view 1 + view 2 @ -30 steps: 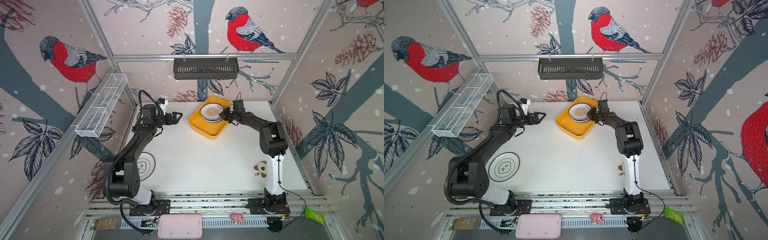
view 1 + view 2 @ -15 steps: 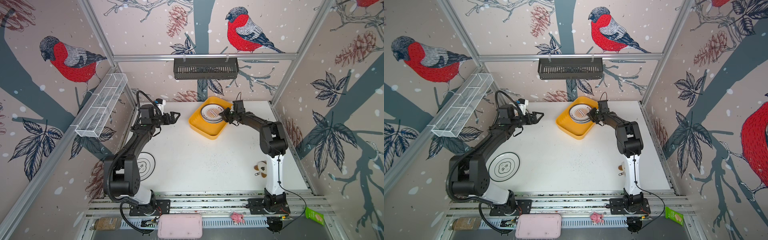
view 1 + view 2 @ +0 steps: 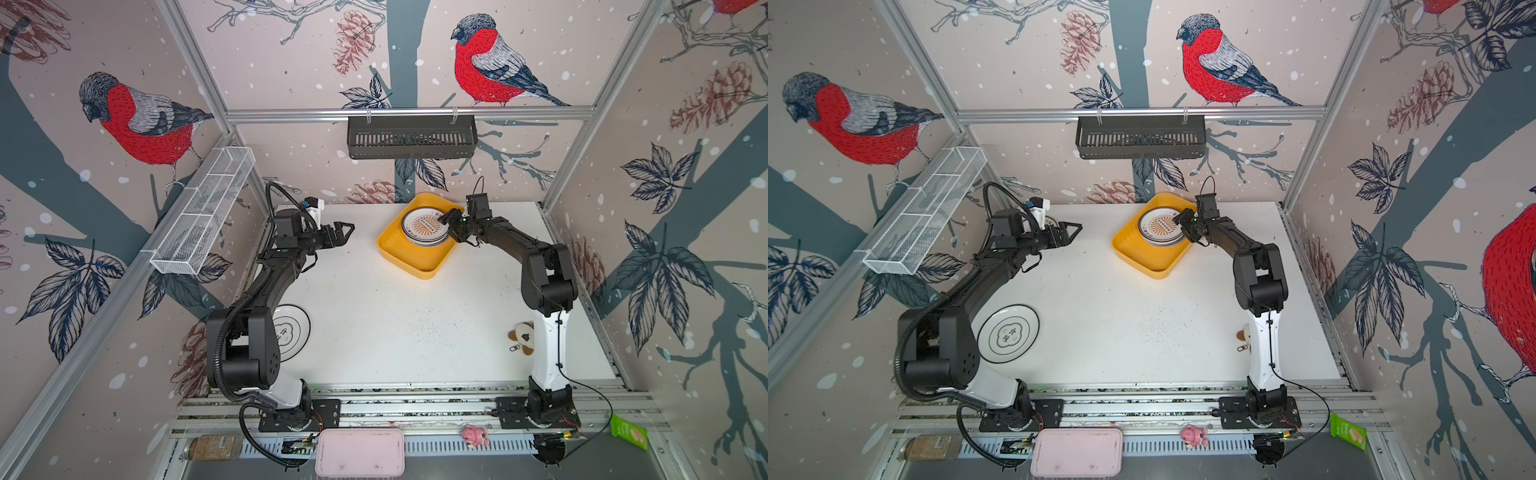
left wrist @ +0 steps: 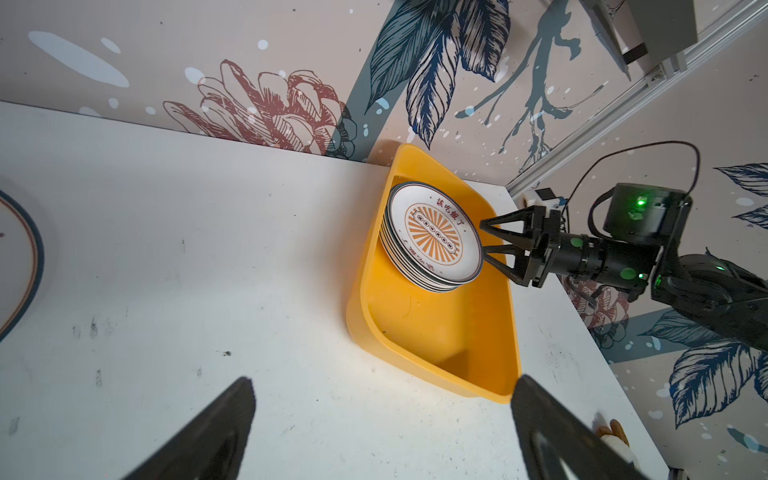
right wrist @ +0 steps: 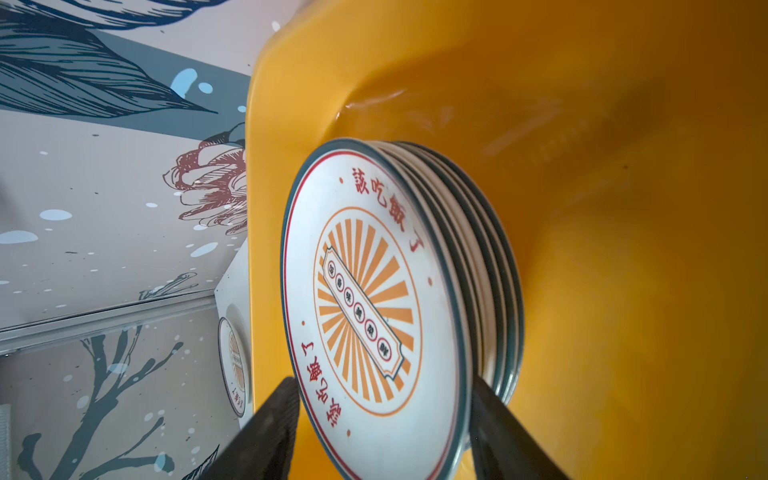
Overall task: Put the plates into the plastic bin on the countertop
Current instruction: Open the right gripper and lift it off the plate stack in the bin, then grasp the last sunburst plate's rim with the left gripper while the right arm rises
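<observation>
1. Right gripper [image 4: 483,239], jaws spread, is straddling the stack [image 4: 432,232] at its top rim, leaving it resting free in the bin [image 4: 478,345].
2. Left gripper [image 3: 348,235] is hovering spread and empty; two plates are waiting on the countertop [image 3: 1142,311].

**A robot test booth**

This is a laboratory cell. Silver aluminium frame bars [image 3: 291,115] hold flat wall panels printed with red-breasted birds [image 3: 490,66]. A left robot arm [image 3: 266,286] and a right robot arm [image 3: 548,345], black and white, are bolted to metal rails [image 3: 415,409] at the front edge of the speckled white counter [image 3: 395,332]. A black slotted basket [image 3: 411,141] and a white wire-mesh tray [image 3: 203,212] hang from the frame.
</observation>
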{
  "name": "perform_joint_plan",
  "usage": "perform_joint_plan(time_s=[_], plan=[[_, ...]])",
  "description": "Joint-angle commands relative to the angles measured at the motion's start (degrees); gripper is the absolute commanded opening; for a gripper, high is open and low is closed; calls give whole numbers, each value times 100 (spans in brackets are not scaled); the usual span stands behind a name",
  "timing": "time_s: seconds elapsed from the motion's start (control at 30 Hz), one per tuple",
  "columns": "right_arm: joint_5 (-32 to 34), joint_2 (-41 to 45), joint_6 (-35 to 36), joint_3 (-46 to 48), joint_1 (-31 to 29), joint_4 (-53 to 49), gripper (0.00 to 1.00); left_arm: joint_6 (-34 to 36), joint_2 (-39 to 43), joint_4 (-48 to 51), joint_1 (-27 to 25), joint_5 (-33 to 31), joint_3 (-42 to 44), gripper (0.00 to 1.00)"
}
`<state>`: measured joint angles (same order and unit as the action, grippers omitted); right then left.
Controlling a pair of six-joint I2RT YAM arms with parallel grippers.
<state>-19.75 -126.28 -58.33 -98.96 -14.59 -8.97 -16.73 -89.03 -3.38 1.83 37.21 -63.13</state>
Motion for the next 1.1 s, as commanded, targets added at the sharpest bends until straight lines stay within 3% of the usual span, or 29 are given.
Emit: perform_joint_plan(time_s=[0.0,0.27,0.43,0.67,0.93,1.07], plan=[[276,70,264,-157,-11,-415,67,67,-42,45,28,-317,-84,96],[362,241,424,-212,-35,-447,74,-22,-185,98,86,-484,-110,96],[674,549,687,-194,-121,-552,84,-83,-185,128,199,-541,-129,96],[894,968,865,-116,-240,-483,100,-186,-10,248,357,-1513,-29,96],[961,1813,1476,416,-659,-178,100,-474,44,419,359,-2640,36,96],[962,2255,1608,641,-806,-172,99,-415,-27,444,355,-2647,28,96]])
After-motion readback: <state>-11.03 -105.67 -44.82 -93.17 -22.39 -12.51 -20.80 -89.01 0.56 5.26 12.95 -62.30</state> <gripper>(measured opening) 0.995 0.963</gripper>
